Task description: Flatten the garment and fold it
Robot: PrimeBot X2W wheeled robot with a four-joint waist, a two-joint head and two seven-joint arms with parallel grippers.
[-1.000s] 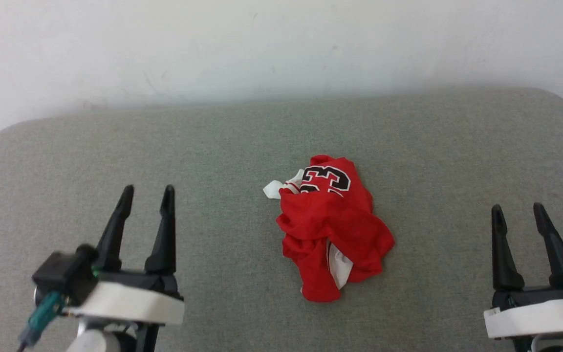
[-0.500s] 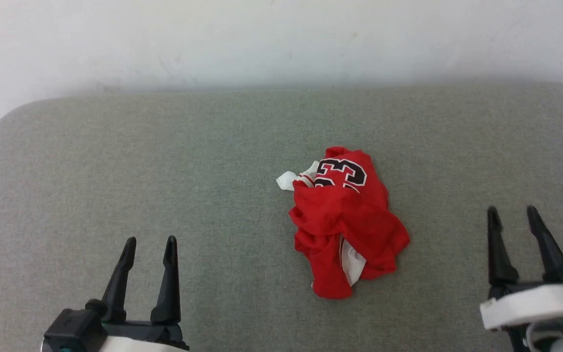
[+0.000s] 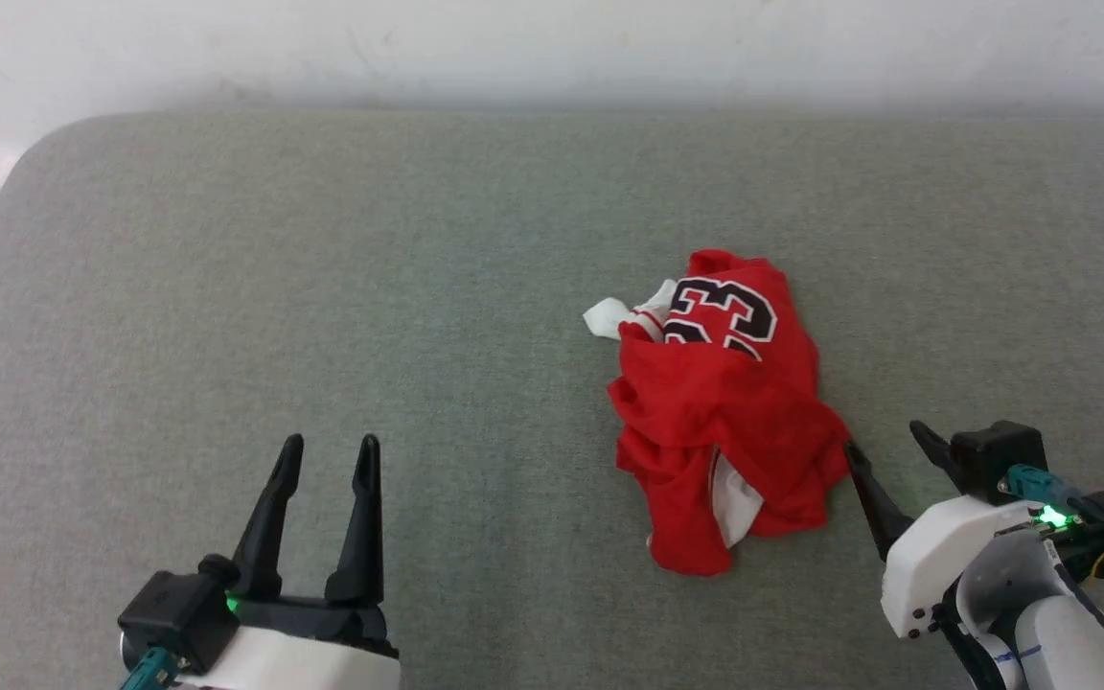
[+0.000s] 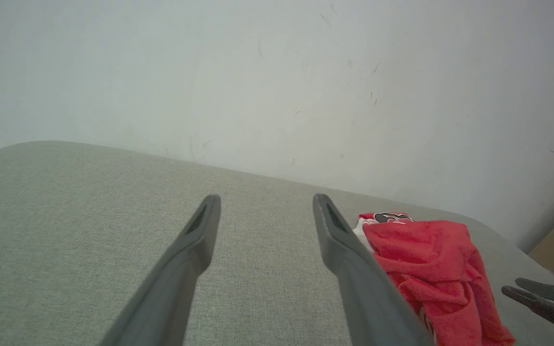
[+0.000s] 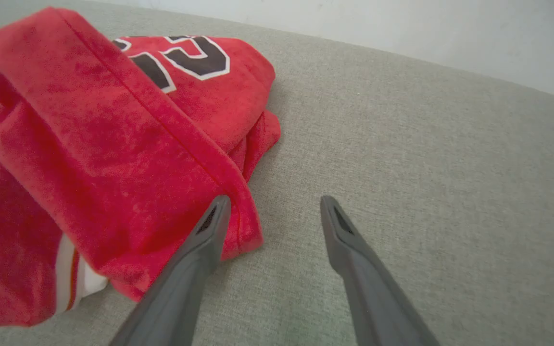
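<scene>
Closer than before, the right pincer [image 3: 882,438] hovers just beside the crumpled garment [image 3: 724,412], jaws apart, seemingly to pinch its edge, while the left pincer [image 3: 333,443] waits spread, well apart from it.

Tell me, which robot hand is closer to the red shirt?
Right. The right gripper is open just beside the shirt's lower right edge, with one finger at the hem. The left gripper, also open, is well off to the shirt's left and nearer the robot.

Grey fabric surface [image 3: 322,287], white wall [image 3: 552,38]
</scene>
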